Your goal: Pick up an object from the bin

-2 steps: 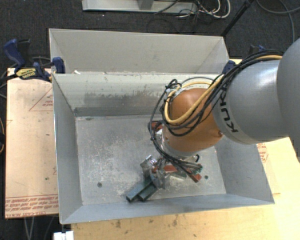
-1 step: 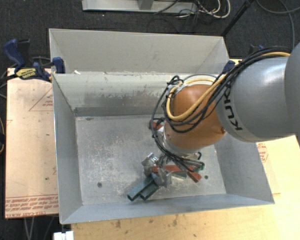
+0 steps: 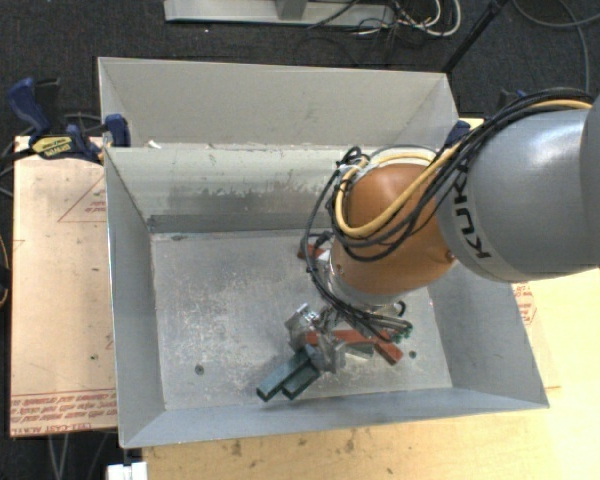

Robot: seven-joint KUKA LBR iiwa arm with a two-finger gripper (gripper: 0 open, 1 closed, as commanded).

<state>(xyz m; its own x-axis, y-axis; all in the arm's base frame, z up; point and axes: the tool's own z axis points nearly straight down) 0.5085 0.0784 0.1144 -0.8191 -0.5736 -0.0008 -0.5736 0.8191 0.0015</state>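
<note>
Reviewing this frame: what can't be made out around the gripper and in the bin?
- Camera view: the bin floor right of centre is hidden under the arm's orange cover.
- Whether the gripper touches the bin floor near the front wall: they overlap, so contact is unclear.
- What the reddish pieces beside the gripper are: too small, and partly covered by the wrist.

Gripper [image 3: 317, 345] sits at five o'clock in the bin [image 3: 195, 298]; its two dark fingers at its seven, red piece [image 3: 376, 347] at three.
</note>
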